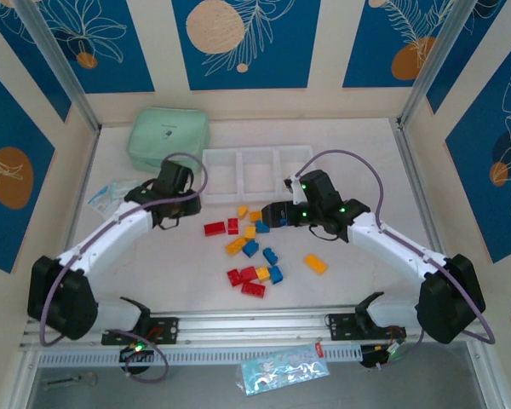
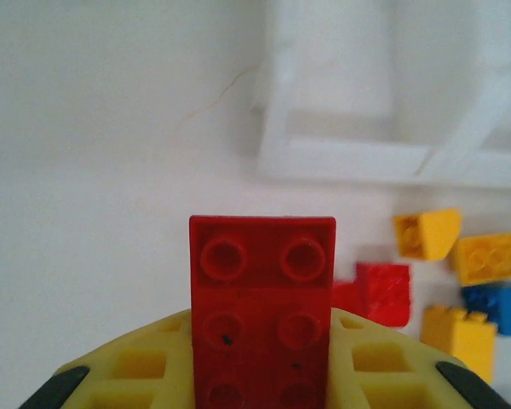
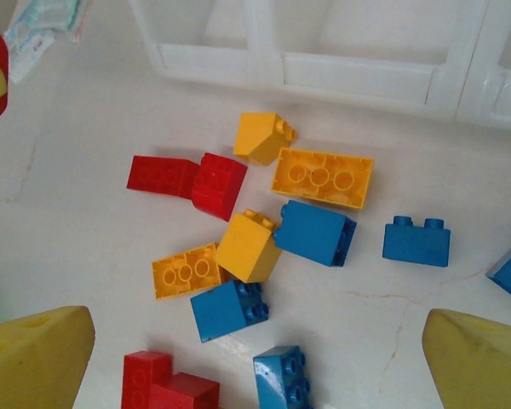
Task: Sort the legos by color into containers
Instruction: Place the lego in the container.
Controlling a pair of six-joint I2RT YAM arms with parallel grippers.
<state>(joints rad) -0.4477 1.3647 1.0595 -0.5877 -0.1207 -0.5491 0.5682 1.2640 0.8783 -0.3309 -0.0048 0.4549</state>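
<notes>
Three translucent white containers (image 1: 257,175) stood joined in a row at 12 o'clock on the tabletop (image 1: 358,170), with one mint-green pouch (image 1: 168,138) at their 9 o'clock. About fifteen legos (image 1: 250,248) lay scattered at 6 o'clock of the containers. The right wrist view showed five blue, four yellow and four red among them. One yellow brick (image 1: 315,263) lay apart at 4 o'clock of the pile.

The left tool (image 2: 264,366) was clamped on one oblong red brick (image 2: 262,298), studs facing the camera, its far end jutting past the yellow fingers (image 2: 153,368). This tool sat at 9 o'clock of the pile, the containers lying toward its 1 o'clock.

The right tool (image 3: 255,354) gaped wide above the pile, gripping nothing; a blue brick (image 3: 228,308) lay between its fingertips and just ahead of them.

The left arm slanted from its base at 7 o'clock toward 1 o'clock. The right arm slanted from 5 o'clock toward 11 o'clock, wrist bent down.
</notes>
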